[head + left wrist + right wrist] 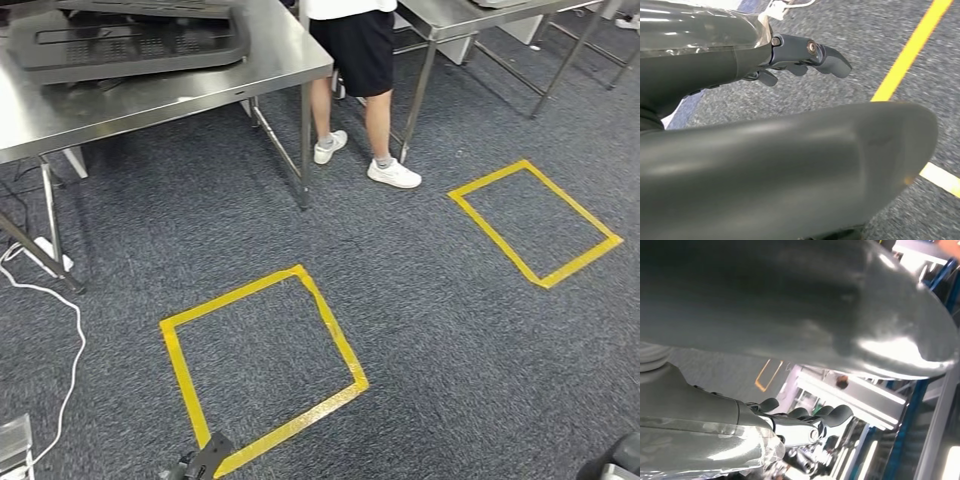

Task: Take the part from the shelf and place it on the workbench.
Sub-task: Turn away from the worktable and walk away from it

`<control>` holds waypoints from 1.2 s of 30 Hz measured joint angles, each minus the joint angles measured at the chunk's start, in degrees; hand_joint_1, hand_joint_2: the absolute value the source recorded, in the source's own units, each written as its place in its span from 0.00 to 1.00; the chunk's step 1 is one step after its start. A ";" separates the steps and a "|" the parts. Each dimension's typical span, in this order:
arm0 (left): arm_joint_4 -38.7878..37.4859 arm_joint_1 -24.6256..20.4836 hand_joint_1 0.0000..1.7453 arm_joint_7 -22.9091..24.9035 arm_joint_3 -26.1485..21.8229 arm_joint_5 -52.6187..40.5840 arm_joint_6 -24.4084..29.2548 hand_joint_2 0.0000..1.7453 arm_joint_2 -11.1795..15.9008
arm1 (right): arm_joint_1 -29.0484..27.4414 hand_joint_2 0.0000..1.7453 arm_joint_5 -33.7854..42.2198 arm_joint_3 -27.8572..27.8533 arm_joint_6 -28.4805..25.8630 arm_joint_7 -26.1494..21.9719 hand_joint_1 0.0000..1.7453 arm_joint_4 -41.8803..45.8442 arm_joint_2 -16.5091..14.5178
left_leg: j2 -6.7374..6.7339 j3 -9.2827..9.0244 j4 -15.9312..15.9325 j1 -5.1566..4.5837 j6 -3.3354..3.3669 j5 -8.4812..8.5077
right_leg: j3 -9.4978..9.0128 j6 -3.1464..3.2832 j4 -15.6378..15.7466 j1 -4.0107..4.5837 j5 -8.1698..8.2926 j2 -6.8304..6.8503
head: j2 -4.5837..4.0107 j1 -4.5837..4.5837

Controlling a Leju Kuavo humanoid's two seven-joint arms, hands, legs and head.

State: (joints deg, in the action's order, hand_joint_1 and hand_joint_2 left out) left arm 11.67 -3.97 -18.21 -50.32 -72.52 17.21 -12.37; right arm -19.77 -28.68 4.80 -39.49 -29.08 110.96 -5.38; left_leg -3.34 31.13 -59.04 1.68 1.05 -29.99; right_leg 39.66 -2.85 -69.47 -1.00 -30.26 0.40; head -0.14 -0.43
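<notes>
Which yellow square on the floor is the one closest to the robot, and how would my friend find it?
Start at the big steel table with the dark flat part on top. On the grey carpet in front of it lies a yellow tape square. Unlike the other yellow square, which lies off to the right past the person's white shoes, this one has a white cable beside it.

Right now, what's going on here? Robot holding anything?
No. Both hands are empty with fingers apart: left hand over grey carpet beside yellow tape, right hand hanging free. The head view looks down at two tape squares on the floor and a steel table carrying a dark part. A person stands past the table.
</notes>
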 joint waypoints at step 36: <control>0.00 -0.16 0.00 0.13 -0.30 0.09 0.14 0.00 -0.33 | -1.14 0.00 0.70 -1.51 0.82 -0.87 0.00 0.79 -0.46 | -2.00 -1.72 0.76 -0.58 -1.50 -1.31 | -4.52 2.19 10.50 1.52 3.52 2.46 | -0.01 -0.15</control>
State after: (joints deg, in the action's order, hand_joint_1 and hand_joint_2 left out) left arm 11.67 -4.13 -18.08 -50.62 -72.43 17.35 -12.69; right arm -20.91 -27.98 3.29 -38.67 -29.94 111.75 -5.84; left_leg -5.35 29.41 -58.28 1.10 -0.45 -31.30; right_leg 35.14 -0.66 -58.97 0.52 -26.73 2.86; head -0.14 -0.58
